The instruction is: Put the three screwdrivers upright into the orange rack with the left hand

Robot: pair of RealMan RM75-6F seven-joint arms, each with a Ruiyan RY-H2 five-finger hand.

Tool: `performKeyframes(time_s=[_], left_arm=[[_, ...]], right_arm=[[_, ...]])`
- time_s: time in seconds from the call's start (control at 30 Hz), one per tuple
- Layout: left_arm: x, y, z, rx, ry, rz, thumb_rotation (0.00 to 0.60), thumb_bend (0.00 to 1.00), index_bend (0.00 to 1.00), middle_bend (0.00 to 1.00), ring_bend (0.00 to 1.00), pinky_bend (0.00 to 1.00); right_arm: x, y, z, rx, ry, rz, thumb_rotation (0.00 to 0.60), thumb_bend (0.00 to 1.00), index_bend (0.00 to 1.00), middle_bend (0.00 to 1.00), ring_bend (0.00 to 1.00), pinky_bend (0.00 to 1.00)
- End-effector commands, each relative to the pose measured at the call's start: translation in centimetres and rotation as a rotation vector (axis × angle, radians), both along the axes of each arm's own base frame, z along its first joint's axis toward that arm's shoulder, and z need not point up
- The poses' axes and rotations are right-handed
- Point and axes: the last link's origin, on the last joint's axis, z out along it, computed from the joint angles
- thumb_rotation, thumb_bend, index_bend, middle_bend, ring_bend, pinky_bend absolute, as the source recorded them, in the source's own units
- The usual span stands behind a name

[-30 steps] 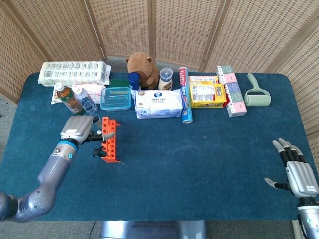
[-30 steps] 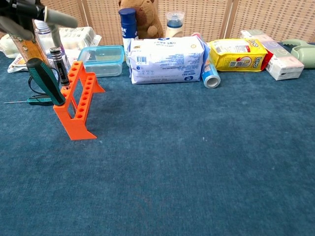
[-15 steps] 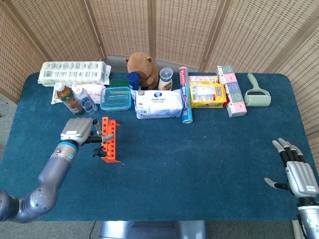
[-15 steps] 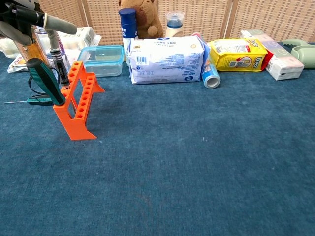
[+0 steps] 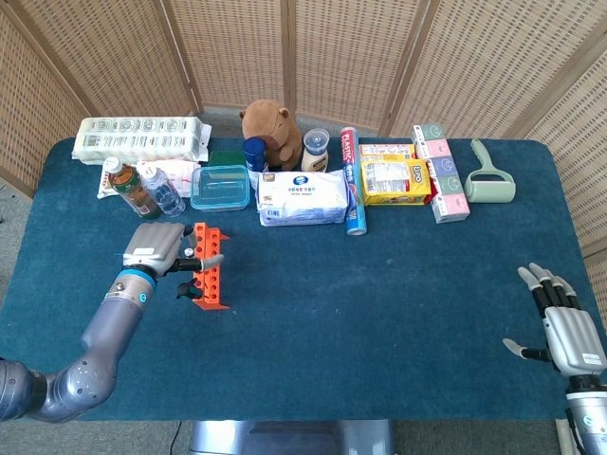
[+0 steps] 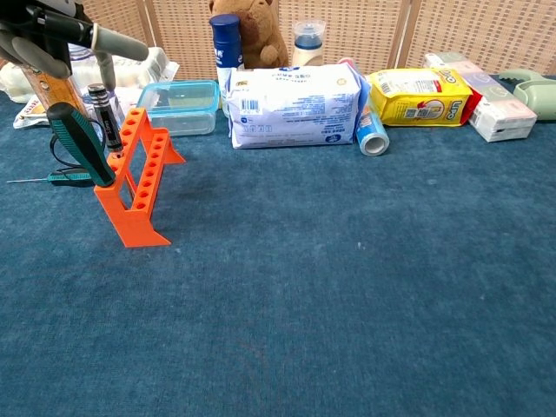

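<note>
The orange rack stands on the blue cloth at the left. Two screwdrivers stand in it: a green-and-black one leaning left, and a slim black one further back. A third, green-handled screwdriver lies flat on the cloth left of the rack, its thin shaft pointing left. My left hand hovers just above the slim black screwdriver, fingers spread, holding nothing. My right hand hovers at the table's near right edge, fingers apart and empty.
Behind the rack stand two bottles and a clear blue-lidded box. A white wipes pack, a yellow bag, a plush toy and boxes line the back of the table.
My left hand has shifted slightly right; its finger still reaches down to the slim black screwdriver's top. The right hand has not moved.
</note>
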Motion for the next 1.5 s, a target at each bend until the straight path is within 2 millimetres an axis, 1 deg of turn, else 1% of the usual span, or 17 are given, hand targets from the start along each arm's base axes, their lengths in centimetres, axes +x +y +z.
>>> performKeyframes(time_s=[0.03, 0.4, 0.57, 0.73, 0.87, 1.17, 1.5], left_arm=[[0.4, -0.2, -0.1, -0.007, -0.008, 0.0, 0.0, 0.0, 0.37, 1.0, 1.0, 1.0], [1.0, -1.0, 0.5, -0.021, -0.016, 0.012, 0.0, 0.0, 0.37, 1.0, 1.0, 1.0], [0.9, -0.3, 1.0, 0.028, -0.024, -0.009, 0.0, 0.0, 0.37, 1.0, 1.0, 1.0], [0.3, 0.2, 0.8, 0.04, -0.033, -0.003, 0.0, 0.0, 0.37, 1.0, 1.0, 1.0], [-0.1, 0.0, 0.3, 0.018, -0.026, 0.018, 0.0, 0.0, 0.37, 1.0, 1.0, 1.0], [0.1, -0.5, 0.6, -0.009, 0.013, 0.053, 0.0, 0.0, 0.37, 1.0, 1.0, 1.0], [0.5, -0.5, 0.9, -0.004, 0.004, 0.056, 0.0, 0.0, 0.37, 1.0, 1.0, 1.0]], right_arm=[[0.0, 0.0, 0.0, -0.002, -0.001, -0.002, 0.6, 0.02, 0.0, 0.03, 0.01, 0.01], [0.0, 0.1, 0.1, -0.004, -0.004, 0.001, 0.6, 0.02, 0.0, 0.03, 0.0, 0.01], [0.1, 0.1, 0.1, 0.0, -0.004, 0.003, 0.6, 0.02, 0.0, 0.03, 0.0, 0.01], [0.0, 0.0, 0.1, -0.001, -0.003, 0.0, 0.6, 0.02, 0.0, 0.03, 0.01, 0.01], [0.0, 0.0, 0.1, -0.002, -0.003, -0.003, 0.6, 0.02, 0.0, 0.03, 0.01, 0.01], [0.0, 0.0, 0.1, -0.002, -0.002, -0.003, 0.6, 0.02, 0.0, 0.03, 0.01, 0.01], [0.0, 0.0, 0.1, -0.002, -0.004, -0.001, 0.6, 0.02, 0.0, 0.03, 0.01, 0.01]])
